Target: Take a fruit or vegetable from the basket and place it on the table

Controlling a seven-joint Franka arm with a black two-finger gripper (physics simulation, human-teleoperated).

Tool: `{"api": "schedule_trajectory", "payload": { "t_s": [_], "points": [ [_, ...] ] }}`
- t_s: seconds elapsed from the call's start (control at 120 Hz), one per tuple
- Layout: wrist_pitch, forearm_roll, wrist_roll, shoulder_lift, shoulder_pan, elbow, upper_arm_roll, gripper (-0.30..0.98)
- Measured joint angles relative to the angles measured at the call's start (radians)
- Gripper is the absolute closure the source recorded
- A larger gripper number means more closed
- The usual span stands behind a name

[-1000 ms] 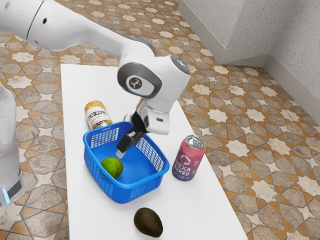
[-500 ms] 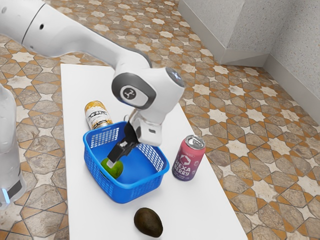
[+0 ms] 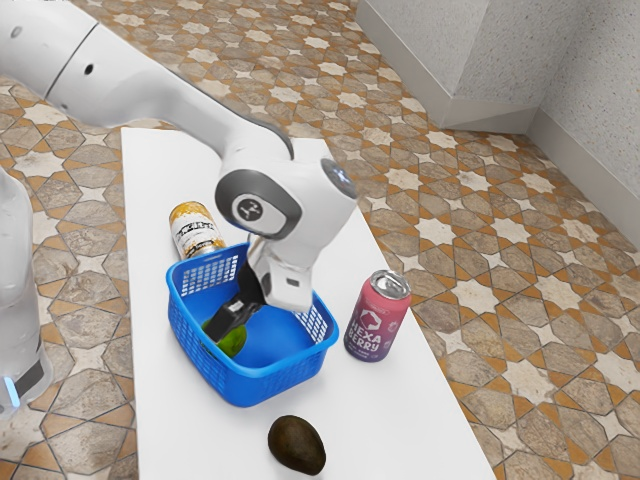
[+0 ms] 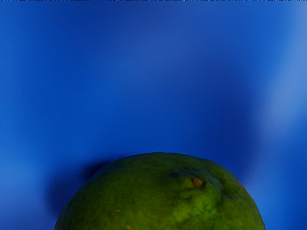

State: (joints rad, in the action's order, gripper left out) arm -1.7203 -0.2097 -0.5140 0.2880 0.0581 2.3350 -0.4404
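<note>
My gripper [image 3: 222,332] is down inside the blue basket [image 3: 262,372], at the green fruit [image 3: 234,342], and covers part of it in the exterior view. How its fingers stand around the fruit cannot be made out. In the wrist view the green fruit [image 4: 163,196], with a small brown stem spot, lies just under my hand against the blue basket floor [image 4: 144,96]. The white table [image 3: 180,420] carries the basket.
A pink and purple can [image 3: 371,318] stands beside the basket toward the exterior view's right. A dark avocado [image 3: 297,444] lies in front of it, and a yellow and white can [image 3: 195,229] is behind it.
My hand has moved down into the basket and toward the exterior view's left, from above the basket floor to the green fruit. The fruit has not visibly moved.
</note>
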Motion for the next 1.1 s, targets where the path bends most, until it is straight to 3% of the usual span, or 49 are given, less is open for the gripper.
{"api": "schedule_trajectory", "payload": {
  "t_s": [0.192,0.5,0.842,1.1],
  "points": [
    [-0.029,-0.011,0.000,-0.001,0.000,0.013,-0.003,0.03],
    [-0.039,-0.010,0.027,-0.004,0.000,0.014,-0.001,0.39],
    [-0.027,0.004,0.082,0.004,-0.001,-0.009,0.001,0.46],
    [0.050,0.041,0.123,0.015,0.000,-0.215,0.016,0.49]
  ]
}}
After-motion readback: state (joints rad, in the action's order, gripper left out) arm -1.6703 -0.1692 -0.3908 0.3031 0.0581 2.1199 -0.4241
